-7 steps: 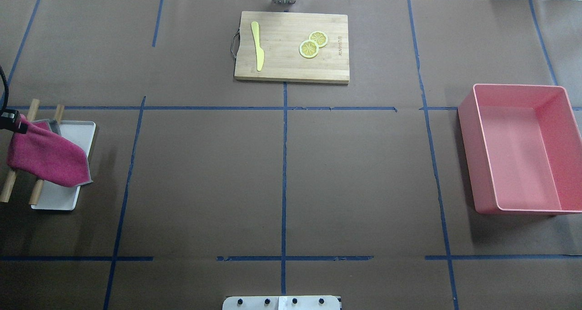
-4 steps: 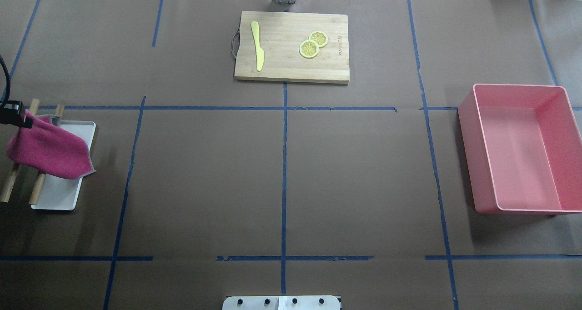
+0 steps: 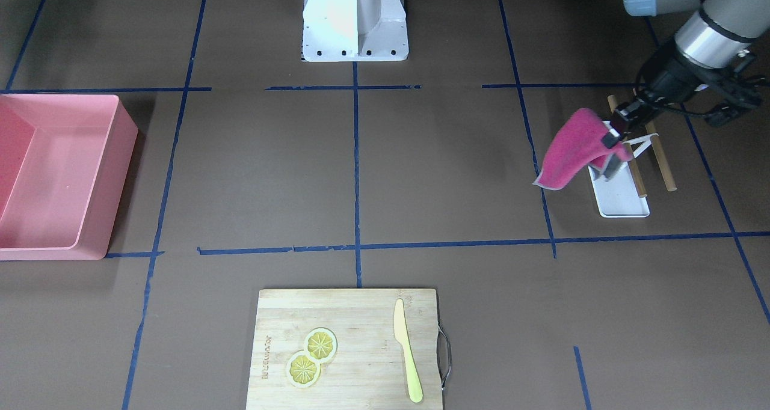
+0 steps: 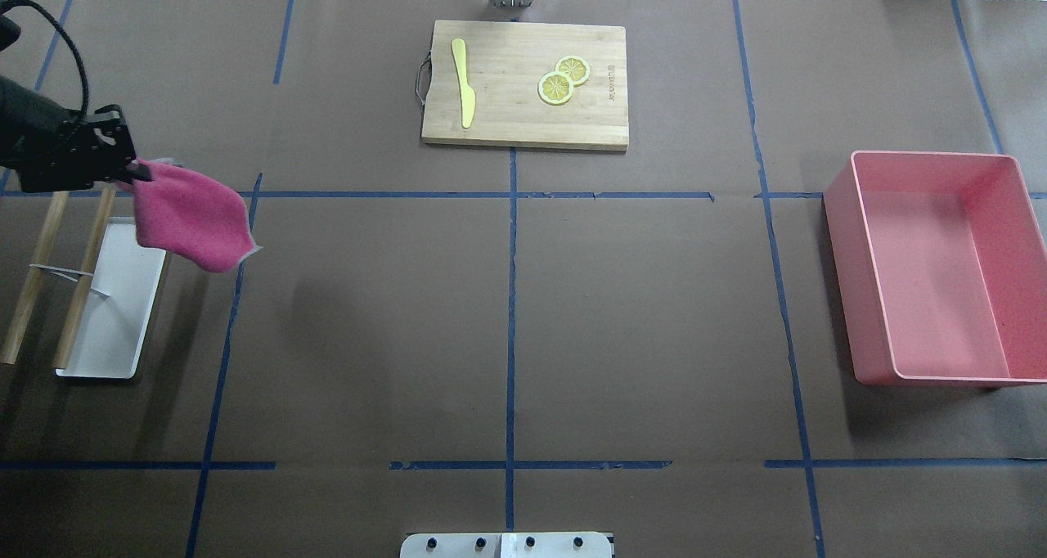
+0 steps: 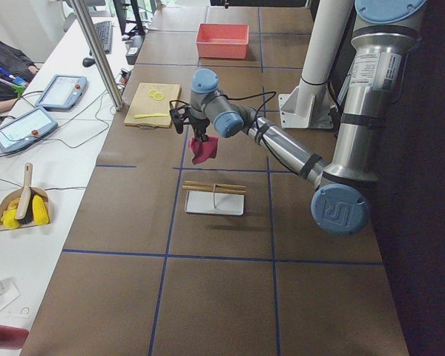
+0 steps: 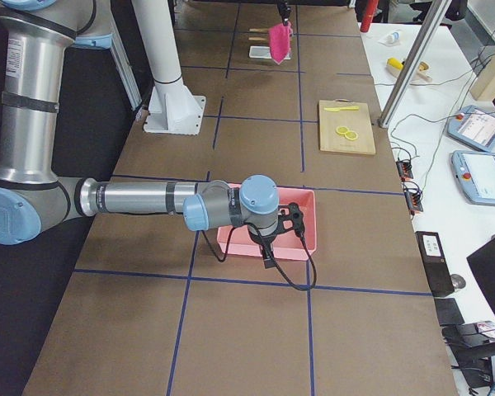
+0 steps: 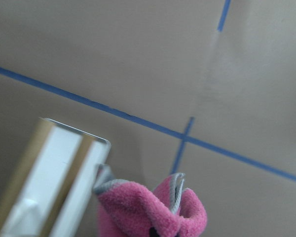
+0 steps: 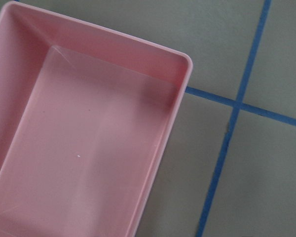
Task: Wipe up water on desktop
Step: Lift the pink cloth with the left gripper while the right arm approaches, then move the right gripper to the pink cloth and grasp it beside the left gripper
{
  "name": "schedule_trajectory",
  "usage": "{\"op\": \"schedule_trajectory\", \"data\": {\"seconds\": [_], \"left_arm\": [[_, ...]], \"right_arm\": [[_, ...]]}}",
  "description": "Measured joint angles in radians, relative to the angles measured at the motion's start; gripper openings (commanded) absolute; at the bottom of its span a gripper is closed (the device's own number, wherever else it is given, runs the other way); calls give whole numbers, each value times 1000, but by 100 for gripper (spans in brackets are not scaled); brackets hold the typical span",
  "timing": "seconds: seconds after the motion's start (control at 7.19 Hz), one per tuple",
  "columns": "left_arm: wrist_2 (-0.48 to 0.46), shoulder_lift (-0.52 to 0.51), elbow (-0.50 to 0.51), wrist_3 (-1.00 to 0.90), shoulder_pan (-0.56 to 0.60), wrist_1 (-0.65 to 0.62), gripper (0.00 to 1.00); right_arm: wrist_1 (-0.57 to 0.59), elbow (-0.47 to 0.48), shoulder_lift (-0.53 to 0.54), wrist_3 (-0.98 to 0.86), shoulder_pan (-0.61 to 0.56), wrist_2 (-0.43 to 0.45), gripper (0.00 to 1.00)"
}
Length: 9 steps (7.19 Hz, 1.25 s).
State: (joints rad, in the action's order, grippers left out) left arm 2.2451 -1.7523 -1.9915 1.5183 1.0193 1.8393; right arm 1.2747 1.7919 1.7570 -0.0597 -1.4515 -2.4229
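The desktop (image 4: 368, 321) is a matte brown surface crossed by dark-blue tape lines; I see no water on it. My left gripper (image 4: 131, 169) is shut on a corner of a pink cloth (image 4: 192, 222), which hangs in the air beside the far end of the white tray. The gripper (image 3: 613, 136) and cloth (image 3: 574, 148) also show in the front-facing view, and the cloth shows in the left wrist view (image 7: 148, 212). My right gripper (image 6: 268, 247) hovers over the pink bin and shows only in the exterior right view, so I cannot tell its state.
A white tray (image 4: 106, 321) with two wooden rods (image 4: 33, 272) lies at the left edge. A pink bin (image 4: 941, 272) stands at the right. A bamboo cutting board (image 4: 523, 83) at the far middle carries a yellow knife (image 4: 463, 83) and two lemon slices (image 4: 563, 79).
My left gripper has lifted the pink cloth off the wooden rods and carried it toward the far side and to the right. Nothing else has moved.
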Motion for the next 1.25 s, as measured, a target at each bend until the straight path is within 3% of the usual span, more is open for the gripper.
{"op": "schedule_trajectory", "data": {"seconds": [0.28,0.56,0.97,1.25], "left_arm": [[-17,-142,9,376,-108,-1,7],[-98,-263,21,674,-195,-12,7],[-253,-447,106,949,-307,-86,7],[-285,-522,174,1054,-330,-94,8]], "right_arm": [[-167,-4,-51,-5,113,34,100],[-210,-9,-157,-3,231,41,100],[-247,-5,-359,31,400,58,100],[-251,7,-483,57,528,155,100]]}}
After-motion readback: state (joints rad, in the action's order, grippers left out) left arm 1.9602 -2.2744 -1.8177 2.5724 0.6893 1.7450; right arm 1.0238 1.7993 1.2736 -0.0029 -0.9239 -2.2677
